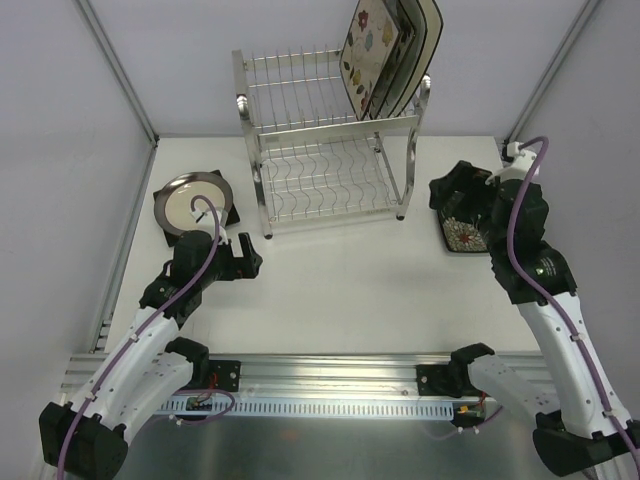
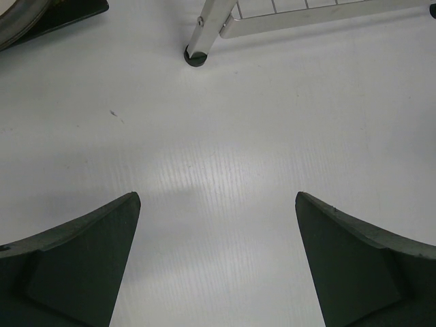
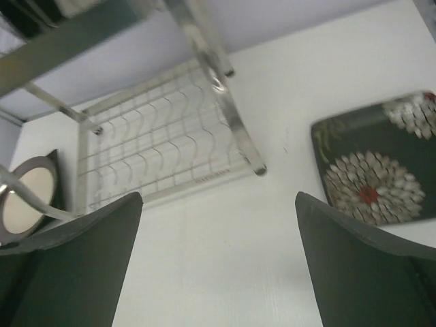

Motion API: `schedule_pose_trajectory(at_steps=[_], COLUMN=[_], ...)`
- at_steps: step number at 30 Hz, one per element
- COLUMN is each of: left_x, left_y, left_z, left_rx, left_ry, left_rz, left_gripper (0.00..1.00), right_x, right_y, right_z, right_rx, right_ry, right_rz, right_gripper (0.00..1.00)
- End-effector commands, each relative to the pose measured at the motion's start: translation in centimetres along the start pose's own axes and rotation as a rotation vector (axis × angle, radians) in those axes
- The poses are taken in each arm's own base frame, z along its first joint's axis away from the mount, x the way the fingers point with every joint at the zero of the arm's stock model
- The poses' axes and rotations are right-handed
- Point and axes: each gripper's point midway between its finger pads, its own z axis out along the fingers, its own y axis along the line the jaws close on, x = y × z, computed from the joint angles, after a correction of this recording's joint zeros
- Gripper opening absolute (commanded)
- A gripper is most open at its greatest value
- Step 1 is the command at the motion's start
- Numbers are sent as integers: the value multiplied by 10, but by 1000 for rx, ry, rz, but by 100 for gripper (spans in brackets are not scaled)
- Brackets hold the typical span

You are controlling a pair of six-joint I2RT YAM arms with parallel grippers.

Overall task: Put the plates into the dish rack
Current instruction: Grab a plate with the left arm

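Note:
The dish rack [image 1: 330, 150] stands at the back centre, with a cream flowered plate [image 1: 370, 45] and two darker plates upright at the right end of its top tier. A round cream plate [image 1: 192, 200] rests on a dark square plate [image 1: 228, 215] at the left. At the right lies a dark plate with white flowers [image 1: 462, 235], partly under my right arm. My left gripper [image 1: 248, 258] is open over bare table near the rack's front left foot [image 2: 197, 54]. My right gripper [image 1: 452, 192] is open with nothing in it, the flowered dark plate [image 3: 375, 170] just to its right.
The rack's lower shelf [image 3: 163, 150] holds nothing. Grey walls and metal frame posts [image 1: 120, 70] close in the white table [image 1: 340, 300]. An aluminium rail [image 1: 330, 370] with both arm bases runs along the near edge.

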Motion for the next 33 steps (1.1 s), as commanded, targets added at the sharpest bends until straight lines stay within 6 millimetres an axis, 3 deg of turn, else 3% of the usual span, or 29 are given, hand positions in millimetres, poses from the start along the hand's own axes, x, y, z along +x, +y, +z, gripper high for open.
schedule_pose_trajectory(at_steps=[1, 3, 8, 11, 13, 18, 24, 33], left_x=[-9, -9, -9, -9, -9, -12, -13, -10], left_y=[0, 0, -1, -1, -1, 0, 4, 11], left_z=[0, 0, -1, -2, -2, -3, -3, 2], left_rx=[-8, -7, -1, -2, -3, -10, -34, -73], left_ry=[-27, -27, -24, -26, -28, -36, -42, -16], left_rz=[-17, -16, -19, -20, -19, -16, -18, -34], left_gripper=[99, 99, 99, 99, 99, 99, 99, 99], right_x=[33, 38, 80, 104, 121, 145, 170, 184], right_y=[-45, -69, -129, -157, -169, -182, -194, -202], right_z=[-1, -2, 9, 19, 28, 46, 58, 66], right_rx=[155, 228, 395, 497, 554, 619, 674, 703], right_ry=[68, 57, 119, 181, 238, 289, 328, 370], right_rz=[118, 211, 384, 474, 521, 589, 637, 621], right_gripper=[100, 99, 100, 99, 93, 86, 83, 83])
